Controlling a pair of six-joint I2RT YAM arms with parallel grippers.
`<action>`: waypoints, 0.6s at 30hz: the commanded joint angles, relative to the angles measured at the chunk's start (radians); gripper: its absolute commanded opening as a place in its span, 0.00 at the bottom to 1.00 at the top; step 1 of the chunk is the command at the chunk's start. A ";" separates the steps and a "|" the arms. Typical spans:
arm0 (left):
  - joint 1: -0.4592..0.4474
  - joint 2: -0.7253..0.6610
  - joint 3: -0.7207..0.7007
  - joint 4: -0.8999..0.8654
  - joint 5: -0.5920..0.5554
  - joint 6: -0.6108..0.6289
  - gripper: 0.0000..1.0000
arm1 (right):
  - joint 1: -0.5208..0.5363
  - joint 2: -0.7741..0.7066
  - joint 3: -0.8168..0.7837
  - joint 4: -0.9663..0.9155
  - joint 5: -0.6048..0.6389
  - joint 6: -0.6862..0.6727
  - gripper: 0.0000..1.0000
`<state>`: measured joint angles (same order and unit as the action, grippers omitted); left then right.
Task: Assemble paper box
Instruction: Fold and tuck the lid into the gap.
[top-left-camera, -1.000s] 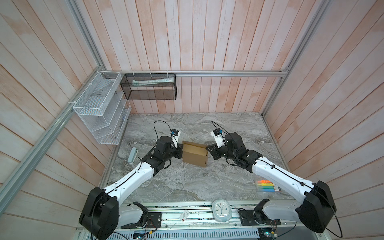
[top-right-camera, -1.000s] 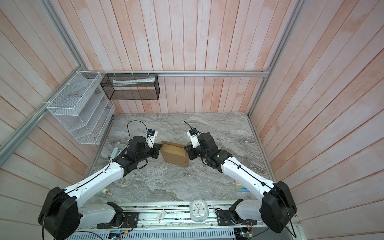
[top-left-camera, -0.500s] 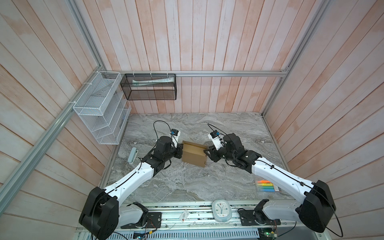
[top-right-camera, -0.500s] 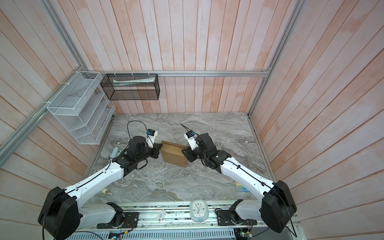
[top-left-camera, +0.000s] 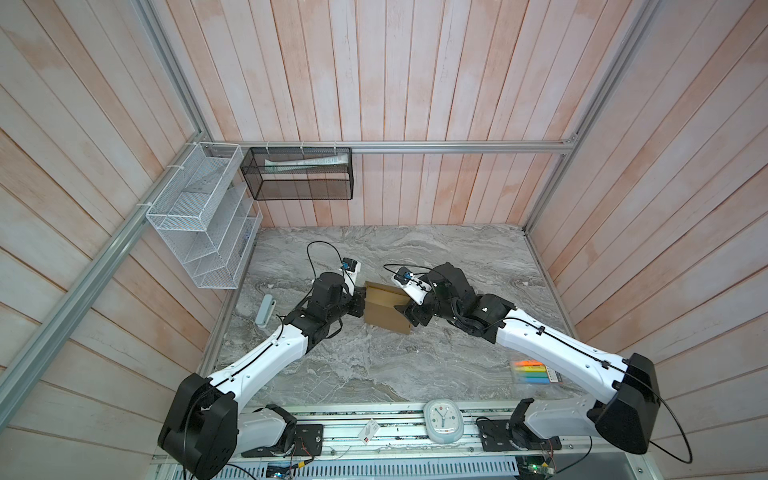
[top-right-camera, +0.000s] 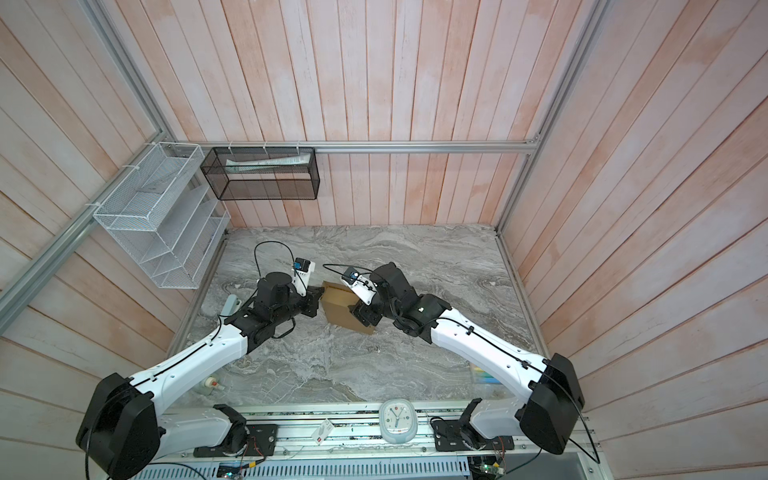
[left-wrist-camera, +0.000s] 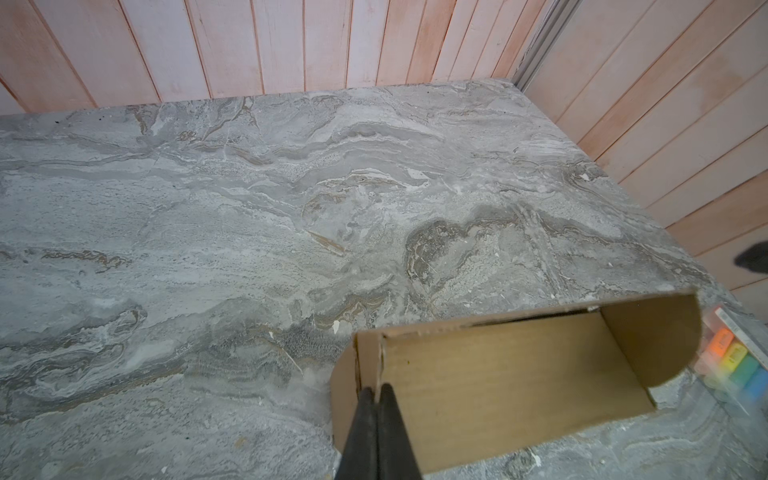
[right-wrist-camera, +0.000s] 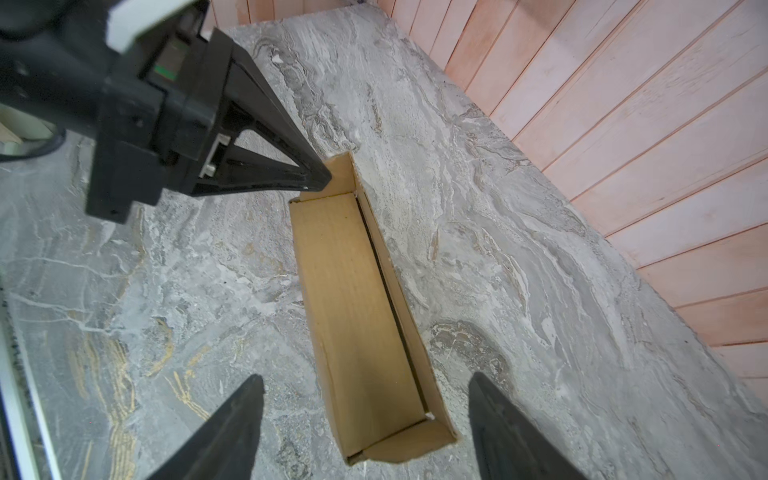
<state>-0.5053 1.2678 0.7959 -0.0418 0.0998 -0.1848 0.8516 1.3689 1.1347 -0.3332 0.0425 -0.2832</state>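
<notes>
Paper box (top-left-camera: 386, 309) sat on tabletop (top-left-camera: 374, 365), left pincer (left-wrist-camera: 376, 390) clenched on one end wall, right pincer (right-wrist-camera: 365, 376) open astride the far end; one-sided grip risked it pivoting or creasing.

I am working in a robotics test cell. Pale plank walls (top-left-camera: 395, 83) box in a marble-patterned table (top-left-camera: 415, 374) on three sides, framed by aluminium rails (top-left-camera: 457, 146). Along the table's near edge a slotted metal base (top-left-camera: 395, 432) carries my left arm (top-left-camera: 266, 357) and right arm (top-left-camera: 552, 353), with bare circuit boards (top-left-camera: 536, 471) and loose wires beside it. A white wire rack (top-left-camera: 195, 232) and a black mesh basket (top-left-camera: 297, 174) hang on the walls; a clock (top-left-camera: 442, 422) sits on the base.
</notes>
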 joint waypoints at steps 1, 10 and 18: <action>-0.006 0.024 -0.036 -0.066 -0.006 0.013 0.00 | 0.016 0.037 0.029 -0.058 0.103 -0.107 0.80; -0.006 0.019 -0.064 -0.035 -0.013 0.000 0.00 | 0.062 0.057 0.016 0.034 0.217 -0.200 0.80; -0.006 0.014 -0.081 -0.011 -0.010 -0.012 0.00 | 0.070 0.092 0.035 0.027 0.245 -0.236 0.80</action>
<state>-0.5053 1.2675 0.7567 0.0296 0.0963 -0.1864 0.9142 1.4403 1.1389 -0.3126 0.2535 -0.4923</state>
